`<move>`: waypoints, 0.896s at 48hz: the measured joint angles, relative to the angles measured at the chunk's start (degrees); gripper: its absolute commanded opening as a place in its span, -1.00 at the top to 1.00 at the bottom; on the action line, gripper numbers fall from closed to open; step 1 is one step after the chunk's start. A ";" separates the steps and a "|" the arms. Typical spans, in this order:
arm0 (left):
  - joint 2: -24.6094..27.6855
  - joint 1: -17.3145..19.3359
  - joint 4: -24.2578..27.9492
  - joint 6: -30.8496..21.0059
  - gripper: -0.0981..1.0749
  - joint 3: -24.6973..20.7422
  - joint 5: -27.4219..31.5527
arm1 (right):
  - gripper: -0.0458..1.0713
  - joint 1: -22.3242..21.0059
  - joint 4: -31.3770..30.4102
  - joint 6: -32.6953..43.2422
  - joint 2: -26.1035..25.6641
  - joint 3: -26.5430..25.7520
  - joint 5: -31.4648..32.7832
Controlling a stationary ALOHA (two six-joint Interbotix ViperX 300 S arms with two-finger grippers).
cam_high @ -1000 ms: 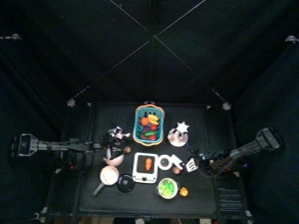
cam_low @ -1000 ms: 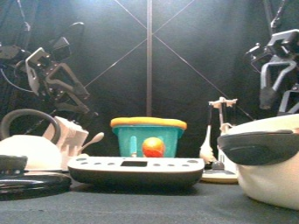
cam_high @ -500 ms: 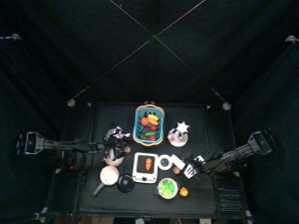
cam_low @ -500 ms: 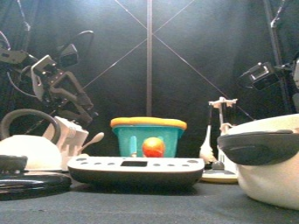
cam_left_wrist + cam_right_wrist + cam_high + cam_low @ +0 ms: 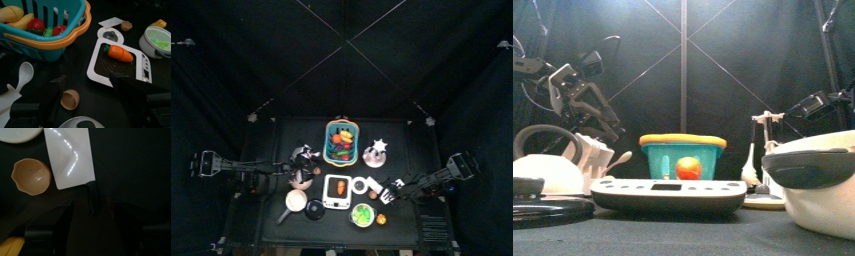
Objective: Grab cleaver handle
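Top view: table (image 5: 271, 140) is crowded. Teal basket (image 5: 342, 141) sits mid-back, white tray (image 5: 338, 187) with the carrot in front of it, green bowl (image 5: 365, 214) nearer the front. Right arm comes in low from the right, right gripper (image 5: 393, 193) down among the small items beside the tray. Left arm parked at the left edge. Cleaver's white blade visible just left of the right gripper.

Front view: basket, tray, kettle (image 5: 547, 165) and a big white pot (image 5: 814, 195) block the line of sight; cleaver hidden. Right arm low at the right, behind the pot.

Left wrist view: left gripper (image 5: 90, 95) fingers apart, holding nothing, hovering left of tray and basket. A small tan eggshell half (image 5: 69, 99) lies between them.

Right wrist view: right gripper (image 5: 93, 225) fingers apart, straddling the cleaver handle (image 5: 94, 198), not yet closed. Handle lies flat on the table, running from the whitish blade (image 5: 69, 158) toward the gripper.

Risks: handle is short and thin, so closing off-centre could pinch the blade edge or skid it sideways. A tan eggshell half (image 5: 32, 176) sits just beside the blade; a finger drifting that way would knock it. Other side of the handle is bare table, so that is the room to correct into.
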 measured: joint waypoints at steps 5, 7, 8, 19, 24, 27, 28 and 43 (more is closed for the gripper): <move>0.00 0.00 0.00 0.00 -0.88 0.00 0.00 | -0.44 0.00 0.44 -0.18 1.23 -0.18 -0.18; 0.00 0.00 0.00 0.00 -0.88 0.00 0.09 | -0.38 0.00 0.53 -0.09 1.58 -0.35 -0.26; 0.00 0.00 0.00 0.09 -0.88 0.09 0.00 | -0.35 0.09 0.53 -0.09 1.67 -0.44 -0.26; 0.00 0.00 0.00 0.09 -0.88 0.00 0.00 | -0.03 0.18 0.53 -0.09 2.20 -1.14 0.26; 0.00 0.00 -0.09 0.09 -0.88 0.00 0.00 | 0.03 0.18 0.09 -0.44 1.58 -1.41 2.72; 0.00 0.00 -0.09 0.09 -0.88 0.00 0.00 | 0.04 0.18 -0.70 -0.44 0.18 -1.85 5.01; 0.00 0.00 0.00 0.00 -0.88 0.00 0.00 | 0.04 0.18 -1.05 -0.44 -0.35 -2.02 5.80; 0.00 0.00 -0.09 0.00 -0.88 0.00 0.00 | 0.04 -0.18 -8.26 0.00 -8.61 -5.89 13.01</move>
